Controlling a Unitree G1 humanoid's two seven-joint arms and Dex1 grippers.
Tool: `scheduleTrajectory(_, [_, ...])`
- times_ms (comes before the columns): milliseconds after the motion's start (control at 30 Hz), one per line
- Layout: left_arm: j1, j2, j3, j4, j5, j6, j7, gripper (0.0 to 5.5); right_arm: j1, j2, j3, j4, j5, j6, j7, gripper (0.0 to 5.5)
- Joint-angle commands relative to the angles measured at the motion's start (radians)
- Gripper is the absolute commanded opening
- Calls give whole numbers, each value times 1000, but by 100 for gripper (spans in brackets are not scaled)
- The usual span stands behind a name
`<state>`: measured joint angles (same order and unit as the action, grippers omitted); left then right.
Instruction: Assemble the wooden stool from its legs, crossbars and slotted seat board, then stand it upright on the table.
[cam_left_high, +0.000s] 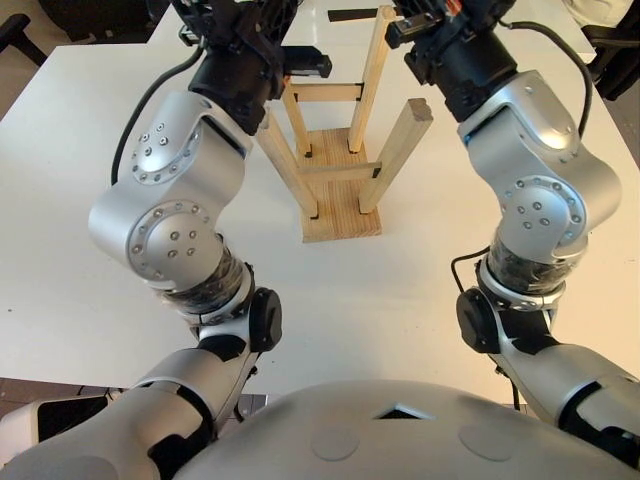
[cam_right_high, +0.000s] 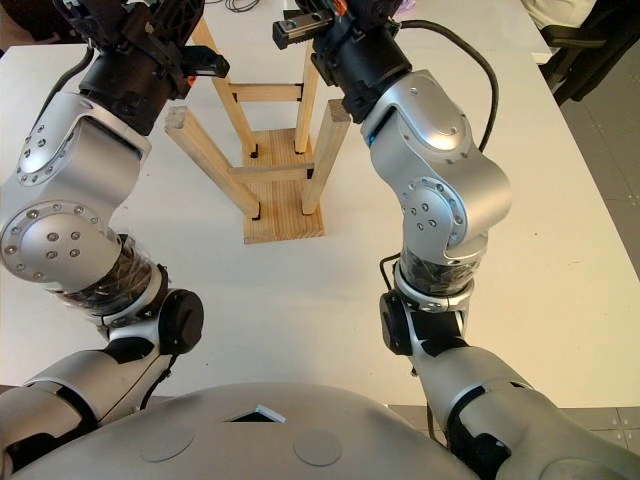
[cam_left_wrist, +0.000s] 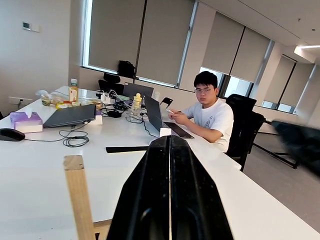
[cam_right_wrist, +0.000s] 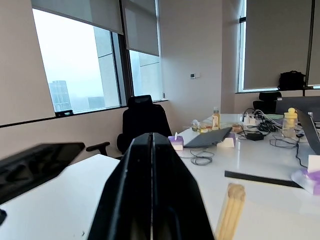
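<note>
Pale wood makes up the whole stool (cam_left_high: 335, 150), which stands upside down. Its slotted seat board (cam_left_high: 340, 225) lies flat on the white table (cam_left_high: 100, 250). Four legs (cam_left_high: 397, 152) rise from the board and splay outward, and crossbars (cam_left_high: 338, 171) tie them together above it. We judge the assembly done or nearly so, which leaves the turn to upright.

The left gripper (cam_left_wrist: 167, 142) hovers high above the seat board's far left corner, just beside a leg tip (cam_left_wrist: 79, 195). Its two black fingers are pressed together with nothing between them. The right gripper (cam_right_wrist: 151, 137) hangs above the board's far right corner, likewise closed and empty, with another leg tip (cam_right_wrist: 229, 210) beside it.

To do this step well, we would first part both pairs of fingers. We would then take legs on opposite sides of the seat board, close to a crossbar joint rather than at the tips. Lifting and rotating evenly should keep the legs seated in their slots. Uneven pulling could, we think, lever a leg out of its slot.

The tabletop looks smooth, so the feet may slide on landing. Well beyond the seat board the table carries a laptop (cam_left_wrist: 70, 116), loose cables (cam_left_wrist: 75, 140), a tissue box (cam_left_wrist: 22, 121) and a bottle (cam_left_wrist: 74, 91). Farther off stand an office chair (cam_right_wrist: 145, 120) and windows with blinds (cam_left_wrist: 160, 40).
</note>
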<state>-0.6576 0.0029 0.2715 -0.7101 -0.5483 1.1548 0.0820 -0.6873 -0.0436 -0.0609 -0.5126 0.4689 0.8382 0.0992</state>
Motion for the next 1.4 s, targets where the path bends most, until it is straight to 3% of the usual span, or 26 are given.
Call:
scheduleTrajectory(33, [-46, 20, 25, -37, -45, 3, -4, 1, -32, -8, -35, -18, 16, -39, -3, 0])
scheduleTrajectory(200, [27, 33, 16, -31, -54, 68, 12, 1, 102, -61, 52, 20, -45, -6, 9, 0])
scheduleTrajectory(333, [266, 17, -84, 38, -20, 132, 9, 1, 270, -77, 148, 111, -92, 29, 8, 0])
scheduleTrajectory(433, [351, 27, -138, 69, 6, 97, 0, 1, 291, -69, 156, 114, -90, 26, 9, 0])
scheduleTrajectory(767, [263, 20, -100, 82, -14, -26, -14, 1, 159, -55, 86, 110, -62, -11, 13, 0])
scheduleTrajectory(1000, [96, 26, 18, 54, -104, -80, 3, 1, -32, -48, -70, 106, 46, -10, 8, 0])
scheduleTrajectory(1267, [367, 43, -156, 80, -31, -86, -7, 1, 253, -62, 127, 118, -24, -17, 47, 0])
scheduleTrajectory(1400, [403, 44, -177, 81, -20, -136, -13, 1, 271, -46, 129, 103, -29, -51, 40, 0])
